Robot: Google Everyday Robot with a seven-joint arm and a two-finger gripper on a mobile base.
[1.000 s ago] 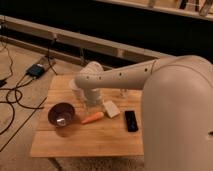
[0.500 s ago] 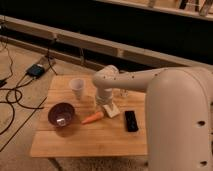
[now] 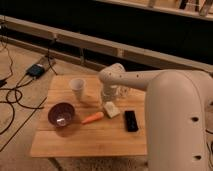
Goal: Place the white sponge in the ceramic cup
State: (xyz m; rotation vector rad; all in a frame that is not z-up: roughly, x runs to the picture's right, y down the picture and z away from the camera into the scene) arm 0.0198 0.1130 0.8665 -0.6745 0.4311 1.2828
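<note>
The white sponge (image 3: 112, 109) lies on the wooden table (image 3: 90, 140), right of the middle, between the orange carrot (image 3: 93, 118) and the black remote-like bar (image 3: 131, 120). The ceramic cup (image 3: 77, 88) stands upright at the table's back left, with nothing visible in it. My gripper (image 3: 107, 96) hangs from the white arm just behind and above the sponge, to the right of the cup. It holds nothing that I can see.
A purple bowl (image 3: 61, 114) sits at the front left. A pale glass-like shaker (image 3: 123, 91) stands right behind the gripper. The big white arm (image 3: 175, 115) covers the table's right side. Cables and a small box (image 3: 37, 70) lie on the floor at the left.
The gripper has moved right, from over the cup's side of the table to just behind the sponge. The cup is now fully in view. The objects have not moved.
</note>
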